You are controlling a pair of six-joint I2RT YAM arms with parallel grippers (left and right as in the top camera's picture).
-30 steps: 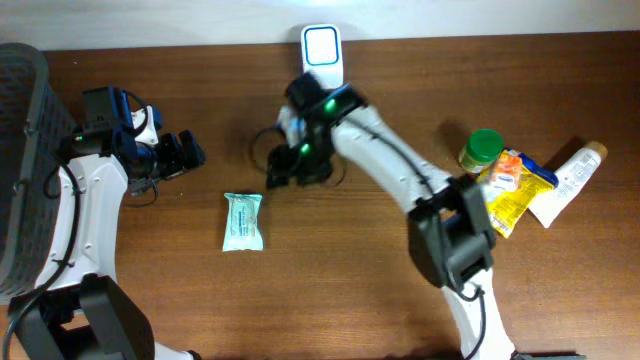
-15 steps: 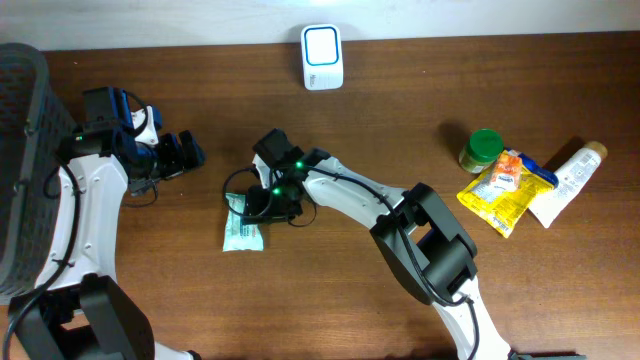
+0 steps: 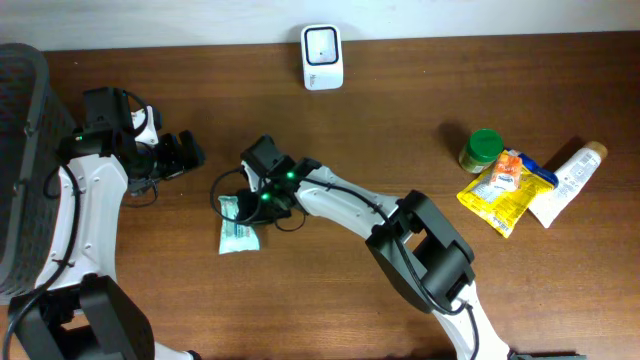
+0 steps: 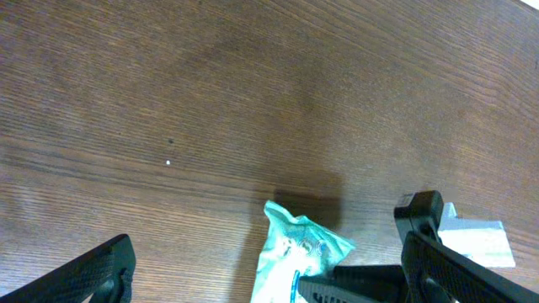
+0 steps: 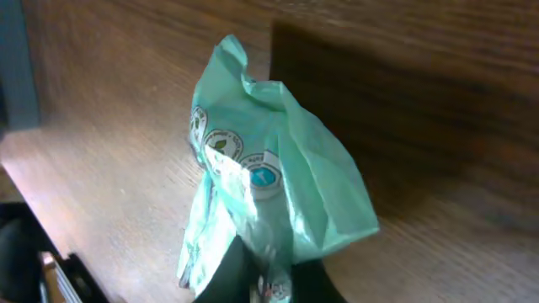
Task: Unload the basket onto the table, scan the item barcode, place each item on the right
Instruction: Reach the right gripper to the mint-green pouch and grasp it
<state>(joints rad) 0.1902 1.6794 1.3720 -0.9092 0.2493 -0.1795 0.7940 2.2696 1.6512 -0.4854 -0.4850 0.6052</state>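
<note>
- The right claw (image 5: 264, 284) is closed right down near the middle of a soft green packet (image 5: 269, 189). Only a thin fold of film sits between its fingers.
- The left claw (image 3: 188, 152) is spread as wide as it goes and holds nothing. It hangs over bare table (image 3: 330, 290), left of the packet and apart from it.
- The packet lies left of the middle of the table, on the near side of the white scanner (image 3: 322, 45) and well apart from it. The scanner stands at the far edge.
- From the right wrist view the film is bunched and creased where it is pinched, and one free end fans out loose. I cannot tell whether that free end touches the wood.
- It looks light and limp. It should sag and twist from a grip near its middle, so the printed face may not stay flat toward the scanner.
- The film looks smooth and glossy, so a thin pinch could slip. A fuller hold, across the body of the packet, would probably be surer.
- I cannot make out a barcode in any view, only small round printed marks near the pinched part.
- A dark basket (image 3: 18, 150) stands at the far left. A green-lidded jar (image 3: 482, 148), a yellow pouch (image 3: 500, 192) and a white tube (image 3: 566, 180) lie together at the right.
</note>
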